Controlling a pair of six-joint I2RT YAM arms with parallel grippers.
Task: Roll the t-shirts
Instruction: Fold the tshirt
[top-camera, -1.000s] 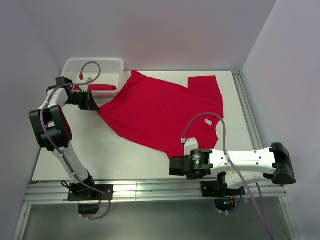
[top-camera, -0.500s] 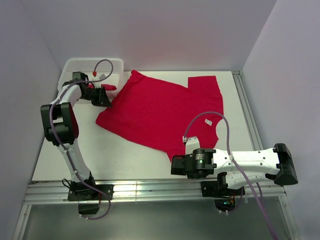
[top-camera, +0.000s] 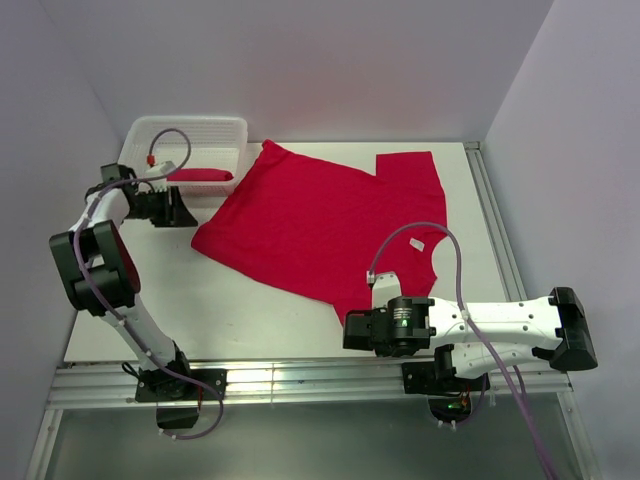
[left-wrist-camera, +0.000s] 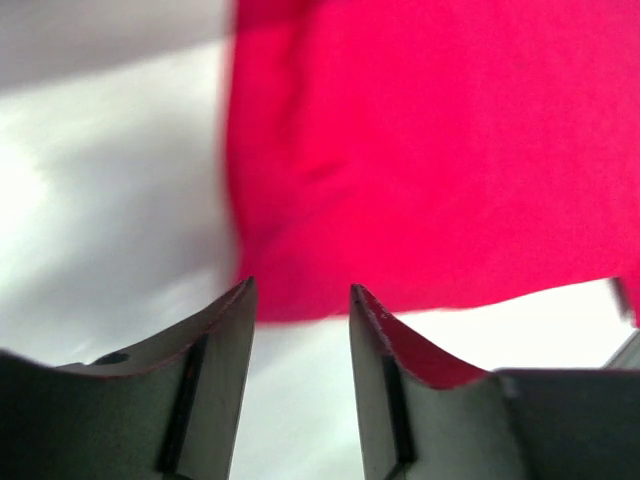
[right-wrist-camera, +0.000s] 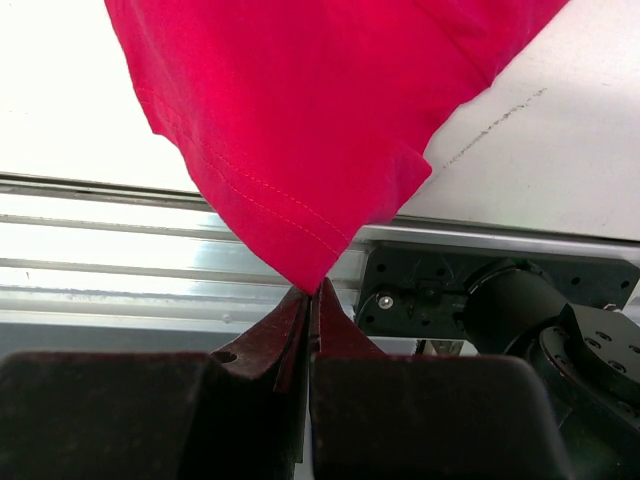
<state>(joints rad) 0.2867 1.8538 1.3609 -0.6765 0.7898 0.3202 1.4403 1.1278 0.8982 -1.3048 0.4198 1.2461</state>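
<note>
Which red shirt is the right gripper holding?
The spread shirt on the table: the right gripper is shut on its near corner. The other shirt lies rolled up in the basket.

Bright, even light falls from above in the top view. The white table (top-camera: 250, 300) is nearly washed out, and the arms cast only soft, faint shadows on it. The aluminium rail (top-camera: 300, 378) gives off a pale glare. The left wrist view is blurred throughout, perhaps from motion, and the red t-shirt (left-wrist-camera: 430, 150) has smeared edges. The right wrist view is sharp on the hem stitching, with a dark foreground.
</note>
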